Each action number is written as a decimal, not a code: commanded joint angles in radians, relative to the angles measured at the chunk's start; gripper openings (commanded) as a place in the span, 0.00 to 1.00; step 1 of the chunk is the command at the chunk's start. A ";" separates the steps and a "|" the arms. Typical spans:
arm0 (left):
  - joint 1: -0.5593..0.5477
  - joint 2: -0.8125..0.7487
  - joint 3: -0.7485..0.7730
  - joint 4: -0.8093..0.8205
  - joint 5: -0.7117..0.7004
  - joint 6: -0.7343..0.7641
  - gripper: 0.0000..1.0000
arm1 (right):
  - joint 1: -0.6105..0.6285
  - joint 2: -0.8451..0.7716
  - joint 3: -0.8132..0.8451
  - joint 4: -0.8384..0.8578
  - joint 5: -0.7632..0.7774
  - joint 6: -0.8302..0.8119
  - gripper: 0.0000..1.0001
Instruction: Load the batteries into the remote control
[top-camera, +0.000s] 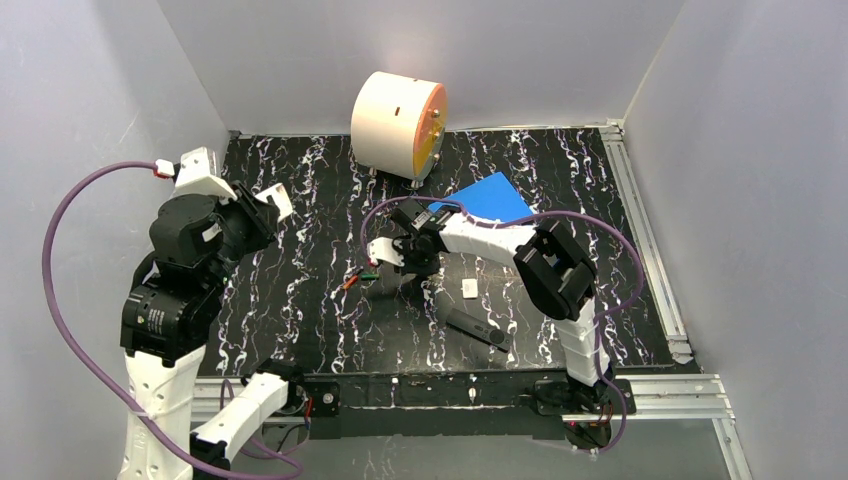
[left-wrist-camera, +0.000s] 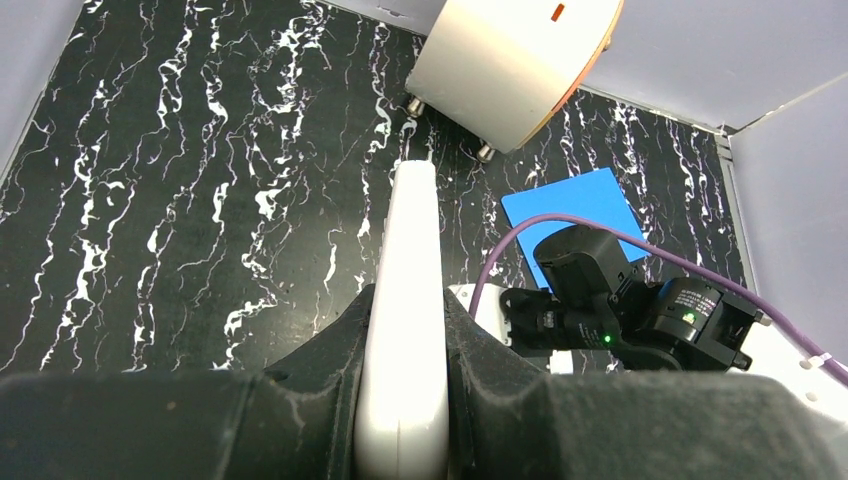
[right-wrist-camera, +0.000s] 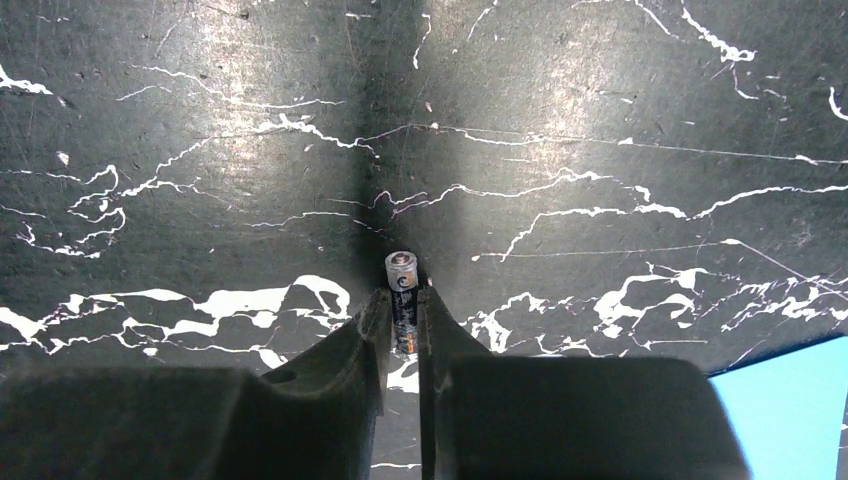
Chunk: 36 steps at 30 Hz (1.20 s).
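Note:
My left gripper (left-wrist-camera: 410, 298) is shut on a white remote control (left-wrist-camera: 412, 220), which sticks out forward between the pads, held above the left side of the table (top-camera: 300, 330). Near the middle of the table, my right gripper (right-wrist-camera: 403, 295) is down at the surface. Its jaws are closed on a thin dark battery (right-wrist-camera: 401, 272) with a silver end cap. In the top view this gripper (top-camera: 390, 270) is just right of an orange-red battery (top-camera: 349, 282) lying on the black marbled top.
A dark remote (top-camera: 477, 327) lies near the front, with a small white piece (top-camera: 469, 289) beside it. A blue square sheet (top-camera: 487, 197) lies behind the right arm. A white and orange drum (top-camera: 398, 123) stands at the back wall. Grey walls enclose both sides.

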 joint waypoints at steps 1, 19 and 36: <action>-0.001 0.006 0.028 -0.003 -0.003 0.023 0.00 | -0.005 0.073 -0.008 -0.064 -0.032 0.017 0.19; -0.001 0.006 0.003 0.003 0.024 0.008 0.00 | -0.033 0.051 0.005 -0.037 -0.063 0.241 0.01; -0.001 -0.033 -0.266 0.309 0.491 -0.063 0.00 | -0.101 -0.318 -0.200 0.193 0.041 0.790 0.01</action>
